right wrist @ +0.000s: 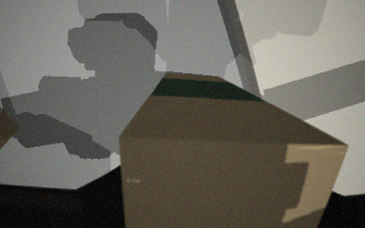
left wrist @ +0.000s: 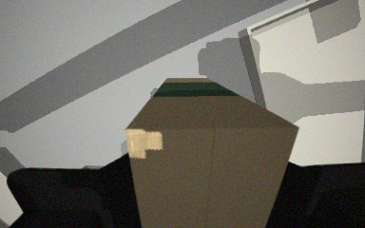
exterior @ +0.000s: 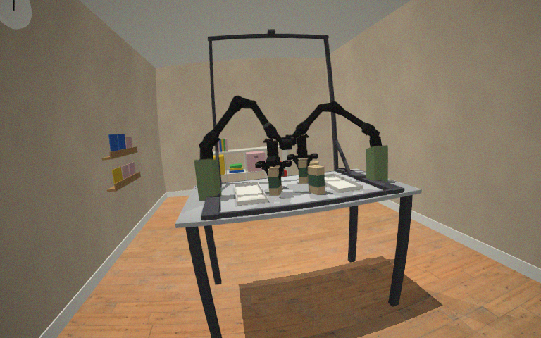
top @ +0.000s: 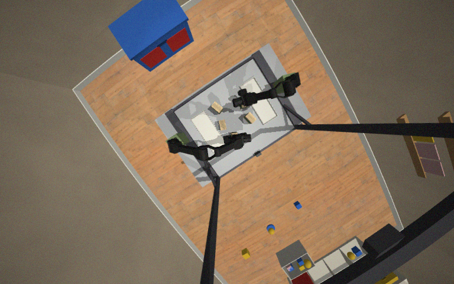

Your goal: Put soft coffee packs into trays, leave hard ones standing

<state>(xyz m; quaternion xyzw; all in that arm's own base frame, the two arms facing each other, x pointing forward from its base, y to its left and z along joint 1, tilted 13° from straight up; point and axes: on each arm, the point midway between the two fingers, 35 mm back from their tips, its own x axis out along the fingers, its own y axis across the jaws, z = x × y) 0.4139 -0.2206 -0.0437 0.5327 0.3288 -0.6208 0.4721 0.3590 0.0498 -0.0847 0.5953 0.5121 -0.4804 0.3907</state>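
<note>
Tan coffee packs with a dark green band stand on the grey bench. My left gripper is shut on the top of the end pack of the row of three. That pack stands upright on the bench beside the left tray. The two other packs of that row stand free. My right gripper is shut on the top of a standing pack next to the right tray. The other right pack stands free.
Both white trays lie flat and hold nothing. A dark frame rail runs round the bench with tall posts at the far side. Green arm bases stand at the two ends of the bench.
</note>
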